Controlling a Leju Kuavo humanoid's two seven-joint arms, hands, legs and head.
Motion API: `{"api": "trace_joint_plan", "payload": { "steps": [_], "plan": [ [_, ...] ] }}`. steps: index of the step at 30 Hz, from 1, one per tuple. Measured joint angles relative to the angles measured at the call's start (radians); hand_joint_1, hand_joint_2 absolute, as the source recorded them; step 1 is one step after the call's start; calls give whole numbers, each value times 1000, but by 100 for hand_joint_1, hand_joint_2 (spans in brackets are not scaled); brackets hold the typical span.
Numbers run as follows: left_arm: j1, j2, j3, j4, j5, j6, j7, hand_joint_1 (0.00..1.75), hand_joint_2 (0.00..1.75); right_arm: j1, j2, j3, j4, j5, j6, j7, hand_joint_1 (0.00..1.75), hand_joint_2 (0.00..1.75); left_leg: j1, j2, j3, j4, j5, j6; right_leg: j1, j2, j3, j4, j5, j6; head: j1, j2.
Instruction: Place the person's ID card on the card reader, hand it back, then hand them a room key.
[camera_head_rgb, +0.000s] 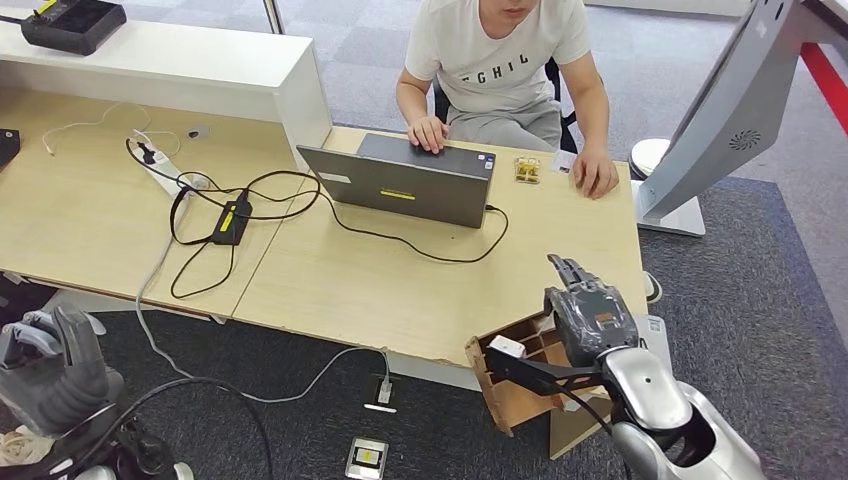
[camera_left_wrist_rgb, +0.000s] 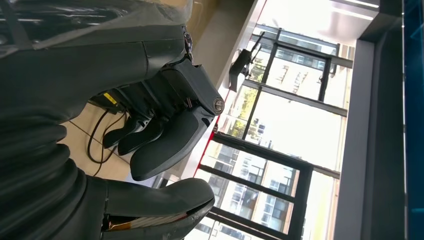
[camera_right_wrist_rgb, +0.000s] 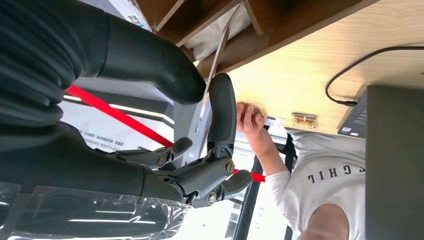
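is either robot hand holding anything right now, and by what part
A wooden slotted rack is held. The right robot hand hangs over the desk edge with the rack in its fingers; the left robot hand is raised and holds nothing.

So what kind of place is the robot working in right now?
Probably an office set up as a mock reception desk: a person sits at a light wood desk with a laptop, a grey kiosk stand beside it, and large windows facing city buildings.

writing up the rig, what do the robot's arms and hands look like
Silver, smooth-shelled right arm with black cables along the wrist. The right hand is grey with an orange marking on its back and darker fingers. The left hand has a grey ribbed cover.
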Motion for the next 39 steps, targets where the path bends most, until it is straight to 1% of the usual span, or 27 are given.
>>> {"api": "trace_joint_plan", "payload": {
  "steps": [6,8,13,18,29,34,39],
  "plan": [
    [0,0,0,0,11,0,0,175,175,-4,4,-1,2,-15,-20,-15,153,175,0,0,-1,0,0,0,0,0,0,0,0,0,0,0],
    [0,0,1,0,11,0,0,175,175,-12,9,-1,7,-22,-34,-26,154,175,0,0,-1,0,0,0,0,0,0,0,0,0,0,0],
    [0,0,2,0,17,0,0,175,175,-49,39,1,45,-37,-67,-53,158,175,0,0,-1,0,0,0,0,0,0,0,0,0,0,0],
    [-4,-1,3,1,26,-7,0,175,175,-90,73,8,100,-43,-94,-64,158,175,0,0,-2,0,0,0,0,0,0,0,0,0,0,0],
    [-10,-19,16,14,37,-35,0,175,175,-260,145,13,220,-57,-131,-67,159,175,0,0,-1,0,0,0,0,0,0,0,0,0,0,0],
    [-11,-29,22,16,36,-37,0,175,175,-331,185,12,288,-57,-186,-72,161,175,0,0,-1,0,0,0,0,0,0,0,0,0,0,0],
    [-12,-41,24,19,26,-49,0,175,175,-408,239,12,405,-38,-270,-71,165,175,0,0,-1,0,0,0,0,0,0,0,0,0,0,0]
  ]
}}
